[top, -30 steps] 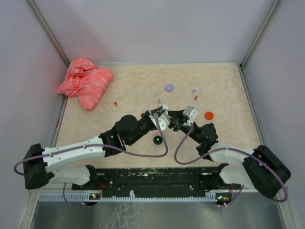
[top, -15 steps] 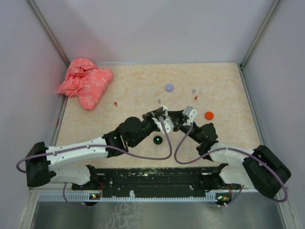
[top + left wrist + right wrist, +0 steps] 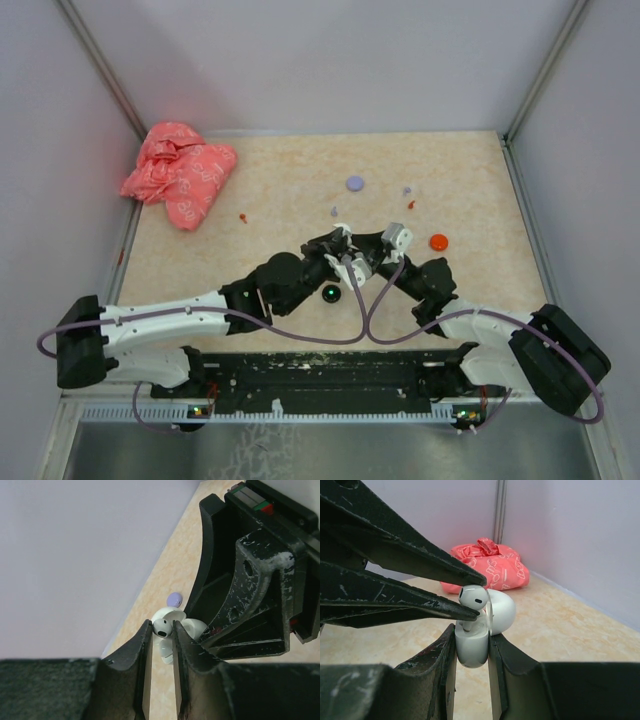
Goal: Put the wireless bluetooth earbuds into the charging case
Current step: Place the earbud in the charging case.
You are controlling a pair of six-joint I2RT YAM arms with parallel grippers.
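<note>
White earbud (image 3: 473, 597) hangs over the middle of the table (image 3: 280, 190), well apart from its edges and the pink bag (image 3: 180, 175) (only the two grippers crowd each other). Left gripper (image 3: 161, 626) is clamped on its head; right gripper (image 3: 471, 641) is clamped on the open-lidded charging case (image 3: 471, 652). Its stem points down into the case, long axis roughly upright.

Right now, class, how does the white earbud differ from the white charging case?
The earbud is much smaller than the case. The earbud is pinched in the left gripper; the case is clamped in the right gripper. The earbud is a single rounded piece; the case stands open, its lid raised. Both are glossy white.
</note>
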